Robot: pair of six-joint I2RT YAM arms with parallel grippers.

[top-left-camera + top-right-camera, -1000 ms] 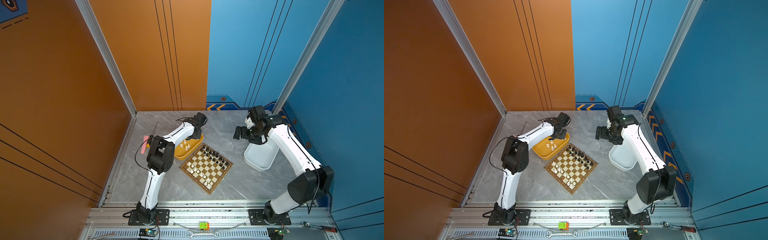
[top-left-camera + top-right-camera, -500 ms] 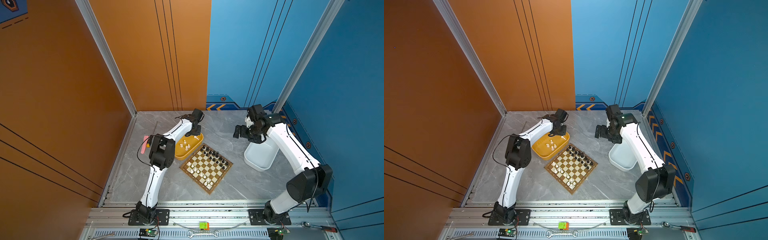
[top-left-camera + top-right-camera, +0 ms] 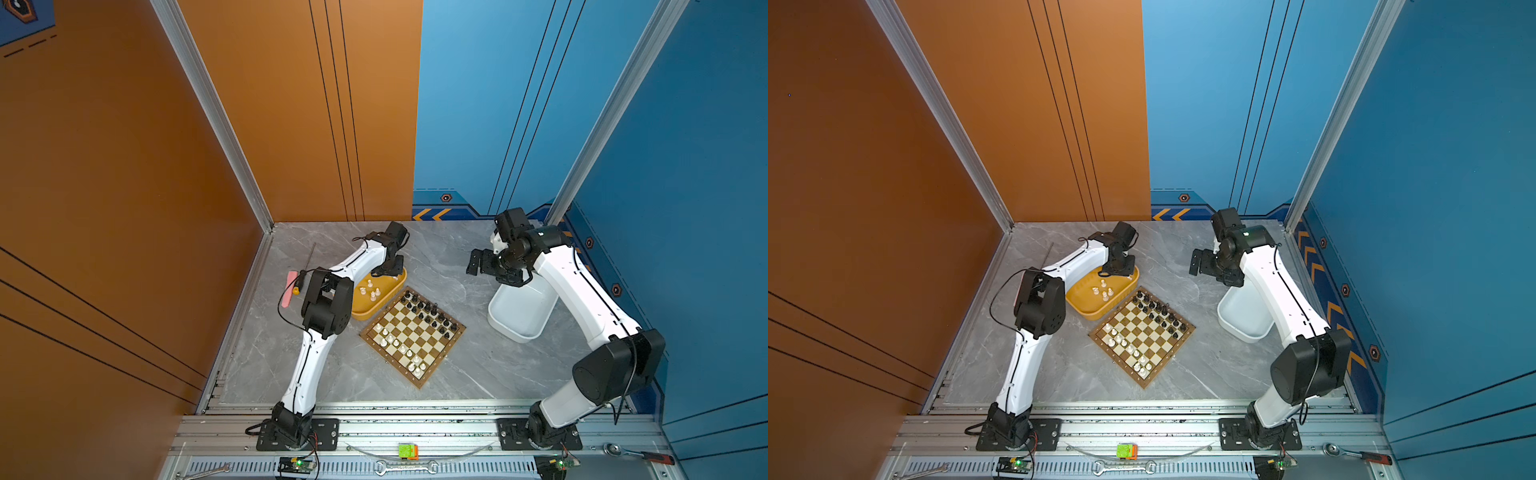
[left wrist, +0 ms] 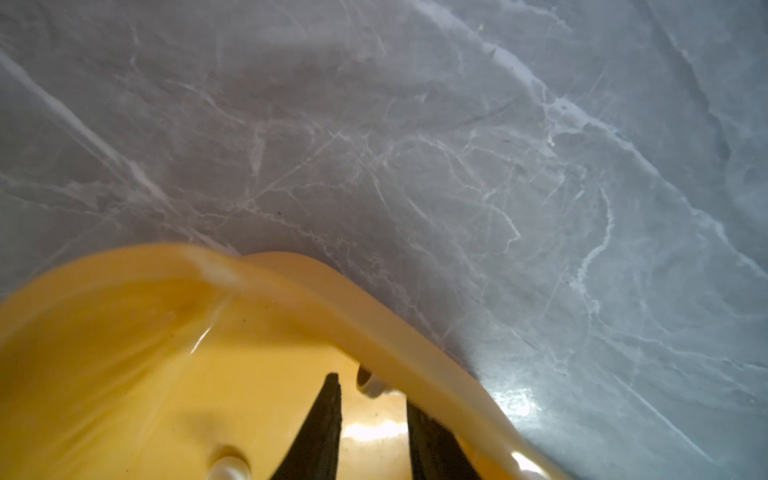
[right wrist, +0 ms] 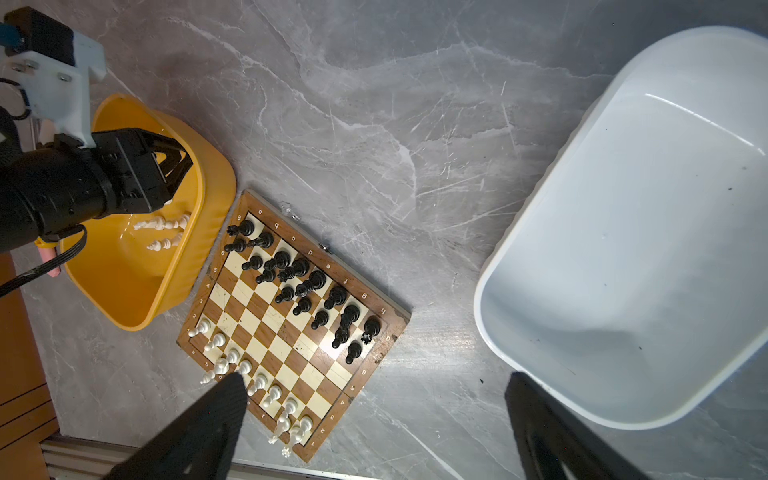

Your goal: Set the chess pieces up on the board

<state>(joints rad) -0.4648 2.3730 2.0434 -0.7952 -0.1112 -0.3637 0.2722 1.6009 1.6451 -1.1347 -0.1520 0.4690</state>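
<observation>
The board (image 3: 419, 336) (image 3: 1148, 332) (image 5: 282, 328) lies mid-table, turned diagonally. Black chess pieces (image 3: 428, 311) (image 5: 299, 274) fill its far side and white ones (image 3: 399, 345) (image 5: 257, 382) its near side. More white pieces (image 3: 371, 291) (image 3: 1104, 289) (image 5: 164, 232) lie in the yellow tray (image 3: 365, 313) (image 3: 1088, 309). My left gripper (image 3: 388, 272) (image 3: 1119, 270) (image 4: 371, 392) is down in the tray's far end, jaws narrowly open on bare tray floor. A white piece (image 4: 370, 382) lies just beyond the tips. My right gripper (image 3: 478, 262) (image 3: 1198, 262) (image 5: 376, 378) hovers wide open and empty.
An empty white tray (image 3: 519, 316) (image 3: 1246, 320) (image 5: 623, 249) sits right of the board, under the right arm. A pink-handled tool (image 3: 289, 282) lies by the left wall. Another white piece (image 4: 228, 465) rests beside the left fingers. Wrenches lie on the front rail.
My left gripper has come down into the far end of the yellow tray. The right arm has stayed nearly still, jaws open.
</observation>
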